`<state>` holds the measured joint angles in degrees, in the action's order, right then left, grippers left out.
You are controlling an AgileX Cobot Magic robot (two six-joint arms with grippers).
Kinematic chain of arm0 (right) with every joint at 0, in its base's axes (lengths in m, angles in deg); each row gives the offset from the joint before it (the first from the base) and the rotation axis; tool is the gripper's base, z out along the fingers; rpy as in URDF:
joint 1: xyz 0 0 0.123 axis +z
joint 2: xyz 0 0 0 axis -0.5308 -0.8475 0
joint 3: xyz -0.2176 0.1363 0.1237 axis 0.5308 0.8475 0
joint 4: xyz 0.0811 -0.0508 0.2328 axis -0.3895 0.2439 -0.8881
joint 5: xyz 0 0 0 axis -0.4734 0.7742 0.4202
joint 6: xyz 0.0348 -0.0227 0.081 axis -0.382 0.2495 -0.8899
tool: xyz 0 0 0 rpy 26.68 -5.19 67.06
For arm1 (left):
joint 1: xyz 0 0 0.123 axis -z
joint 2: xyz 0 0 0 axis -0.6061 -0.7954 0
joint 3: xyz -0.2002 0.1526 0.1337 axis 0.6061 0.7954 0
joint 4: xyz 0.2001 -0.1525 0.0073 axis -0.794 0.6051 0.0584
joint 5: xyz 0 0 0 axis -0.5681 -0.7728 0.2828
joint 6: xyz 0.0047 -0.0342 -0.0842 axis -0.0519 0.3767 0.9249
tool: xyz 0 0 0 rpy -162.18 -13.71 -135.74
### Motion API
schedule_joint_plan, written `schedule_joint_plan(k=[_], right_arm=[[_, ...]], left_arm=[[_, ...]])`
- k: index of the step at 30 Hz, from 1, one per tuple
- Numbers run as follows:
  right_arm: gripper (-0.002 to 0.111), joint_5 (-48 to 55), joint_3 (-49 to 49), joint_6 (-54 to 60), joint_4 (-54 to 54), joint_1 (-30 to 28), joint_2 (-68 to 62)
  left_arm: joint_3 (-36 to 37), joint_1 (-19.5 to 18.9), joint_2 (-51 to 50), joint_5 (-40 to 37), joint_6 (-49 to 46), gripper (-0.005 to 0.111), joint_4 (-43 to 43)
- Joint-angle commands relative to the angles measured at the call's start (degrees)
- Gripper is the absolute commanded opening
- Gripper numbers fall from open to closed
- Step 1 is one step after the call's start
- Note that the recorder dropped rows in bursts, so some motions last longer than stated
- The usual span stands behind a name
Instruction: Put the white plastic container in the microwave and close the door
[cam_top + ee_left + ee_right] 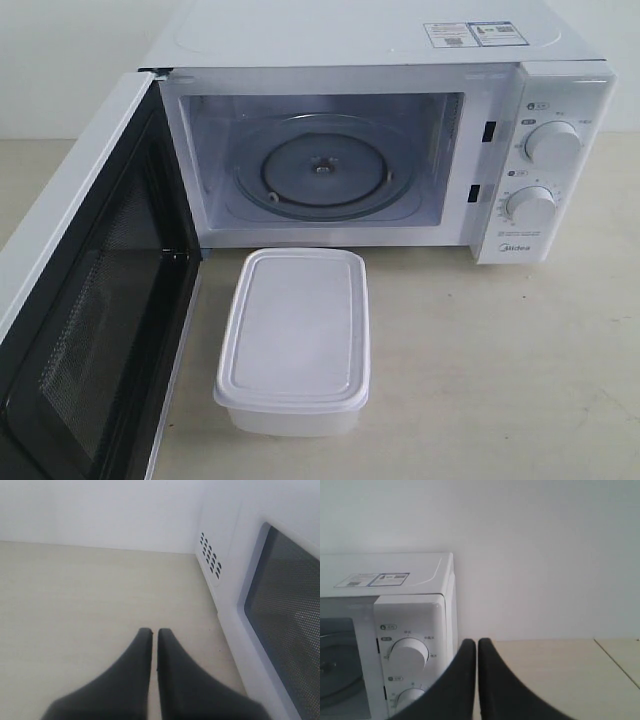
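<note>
The white plastic container (293,340) with its lid on sits on the table just in front of the microwave (380,40), whose cavity with the glass turntable (322,168) stands exposed. The door (80,300) is swung wide open to the left, black mesh inner face showing. Neither gripper appears in the exterior view. My left gripper (154,632) is shut and empty, hovering over bare table beside the door's outer window (285,615). My right gripper (476,642) is shut and empty, next to the microwave's dial panel (410,652).
The beige table (500,380) stretches to the right of the container and in front of the dial panel. A white wall (545,555) rises behind the microwave. Vent holes (210,557) mark the microwave's side.
</note>
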<state>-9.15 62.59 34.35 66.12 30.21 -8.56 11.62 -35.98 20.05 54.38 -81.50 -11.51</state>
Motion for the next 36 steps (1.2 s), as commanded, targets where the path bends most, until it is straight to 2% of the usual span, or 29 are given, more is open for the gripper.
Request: schedule_joint_plan(k=[1, 10, 16, 21, 26, 36], right_arm=[[0.0, -3.45, -0.44, 0.0, 0.35, -0.38, -0.22], [0.0, -5.42, -0.44, -2.09, 0.35, -0.38, -1.07], [0.0, -7.07, -0.44, -2.87, 0.35, -0.38, -10.55], [0.0, -17.99, -0.44, -5.8, 3.23, -0.38, -22.74], [0.0, -34.53, -0.44, -10.04, 16.44, -0.38, -35.42], [0.0, -54.21, -0.44, -11.9, 31.51, -0.38, -58.3]], left_arm=[[0.23, -0.11, 0.14, -0.18, -0.12, 0.004, -0.06], [0.23, -0.11, 0.14, -0.18, -0.12, 0.004, -0.06], [0.23, -0.11, 0.14, -0.18, -0.12, 0.004, -0.06], [0.23, -0.11, 0.14, -0.18, -0.12, 0.004, -0.06], [0.23, -0.11, 0.14, -0.18, -0.12, 0.004, -0.06], [0.23, -0.11, 0.14, -0.18, -0.12, 0.004, -0.06]])
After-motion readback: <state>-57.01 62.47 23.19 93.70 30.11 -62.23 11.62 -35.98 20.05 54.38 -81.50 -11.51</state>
